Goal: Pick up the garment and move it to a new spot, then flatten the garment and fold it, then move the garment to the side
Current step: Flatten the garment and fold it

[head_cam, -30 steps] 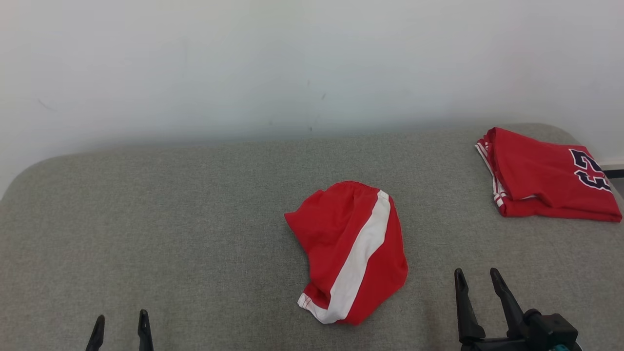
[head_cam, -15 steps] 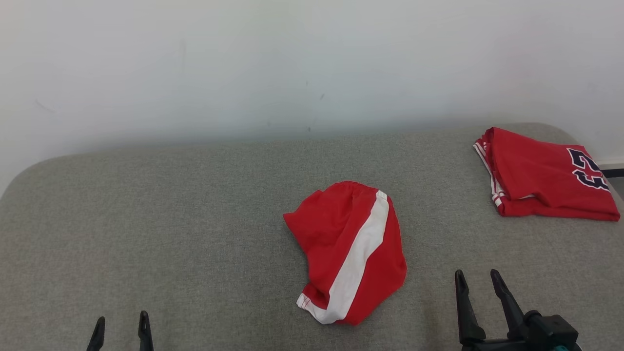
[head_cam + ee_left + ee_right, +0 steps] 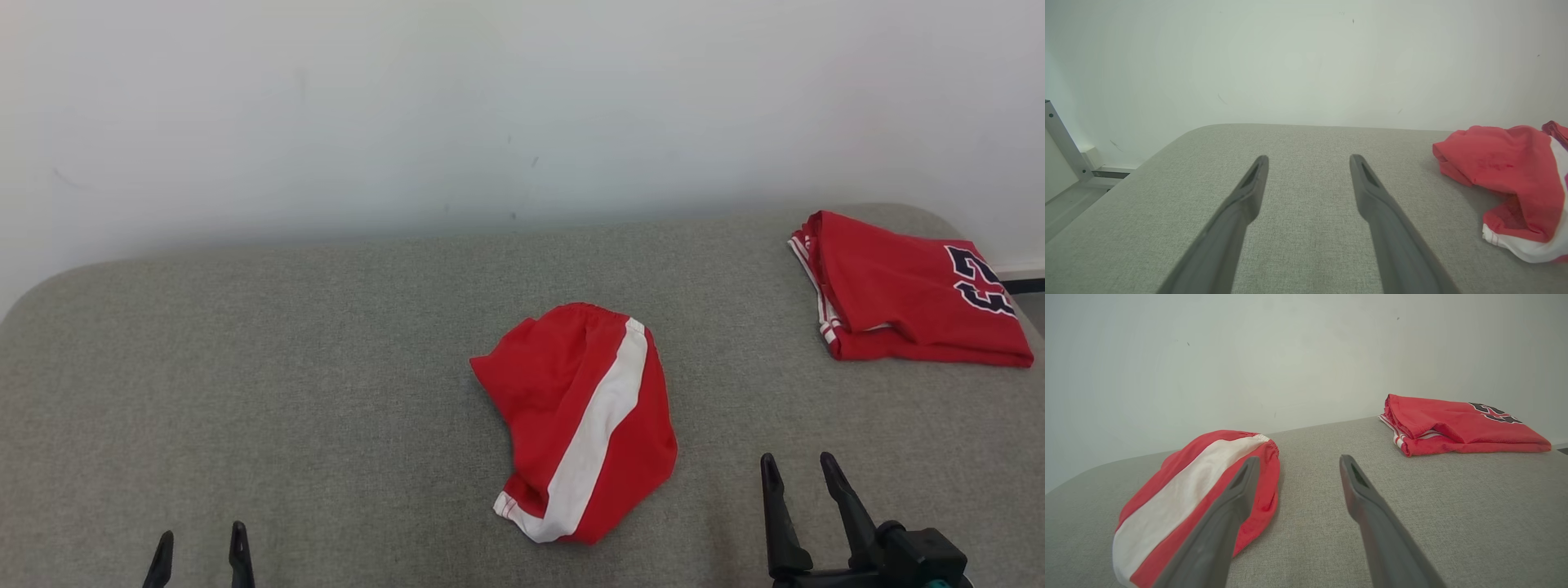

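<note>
A crumpled red garment (image 3: 571, 408) with a broad white stripe lies bunched near the middle of the grey padded table (image 3: 245, 367). My left gripper (image 3: 202, 532) is open at the front left, far from the cloth, with nothing between its fingers. In the left wrist view the left gripper (image 3: 1309, 159) points at bare table, and the garment (image 3: 1506, 171) lies off to the right. My right gripper (image 3: 798, 460) is open at the front right, a short way right of the garment. In the right wrist view the right gripper (image 3: 1300, 459) hovers just beside the garment (image 3: 1180, 486), empty.
A second red garment (image 3: 898, 294) with a dark number, neatly folded, lies at the back right corner of the table, also seen as the folded garment (image 3: 1453, 424) in the right wrist view. A white wall (image 3: 522, 106) rises behind the table. A metal frame (image 3: 1061, 147) stands off the table's left side.
The head camera has drifted slightly, so the whole picture shifts a little. Neither garment has moved, and both grippers stay open in place.
</note>
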Tool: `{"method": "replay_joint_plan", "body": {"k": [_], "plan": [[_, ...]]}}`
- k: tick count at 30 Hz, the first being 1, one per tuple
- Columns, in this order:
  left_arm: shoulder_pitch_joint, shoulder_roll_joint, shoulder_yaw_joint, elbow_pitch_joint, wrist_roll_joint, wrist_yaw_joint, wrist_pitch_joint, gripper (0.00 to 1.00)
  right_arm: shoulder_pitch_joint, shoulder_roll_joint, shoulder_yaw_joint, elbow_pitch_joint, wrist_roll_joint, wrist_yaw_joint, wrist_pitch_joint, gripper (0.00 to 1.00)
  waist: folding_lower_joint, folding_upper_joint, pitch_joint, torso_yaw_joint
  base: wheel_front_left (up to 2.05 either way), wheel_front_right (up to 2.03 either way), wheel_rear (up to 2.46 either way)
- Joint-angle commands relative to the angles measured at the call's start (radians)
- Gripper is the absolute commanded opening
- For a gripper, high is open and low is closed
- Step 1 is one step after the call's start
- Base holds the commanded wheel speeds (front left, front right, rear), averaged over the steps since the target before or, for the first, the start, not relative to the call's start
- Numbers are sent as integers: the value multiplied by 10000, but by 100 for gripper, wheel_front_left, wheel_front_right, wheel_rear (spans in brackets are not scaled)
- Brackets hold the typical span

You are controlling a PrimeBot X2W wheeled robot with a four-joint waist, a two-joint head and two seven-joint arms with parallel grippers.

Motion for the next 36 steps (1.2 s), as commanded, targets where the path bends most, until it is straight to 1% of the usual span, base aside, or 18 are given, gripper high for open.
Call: {"method": "replay_joint_plan", "body": {"k": [1,17,21,25,28,36], "plan": [[73,-28,21,1,26,-62,-33,100,68,-32,22,-9,-54,-27,-44,100,0,-1,4,-9,0,0,0],[22,-39,70,43,65,-56,-33,100,112,-29,-30,-35,-45,-27,-45,100,0,-1,21,-54,0,0,0],[-261,-40,-57,41,25,-53,-33,100,65,-29,-5,-41,-45,-27,-45,100,0,-1,90,-69,0,0,0],[-833,-41,-508,282,-1,-95,-33,100,-76,-33,85,-48,-39,-27,-45,100,0,-1,276,-125,0,0,0],[-1382,-43,-1103,549,75,-134,-31,100,-162,-81,128,-20,6,-27,-45,100,0,-1,422,-255,0,0,0],[-2726,95,-2426,1860,-264,-145,-31,100,-483,-32,156,3,87,-27,-45,100,0,-1,1027,-911,0,0,0]]}}
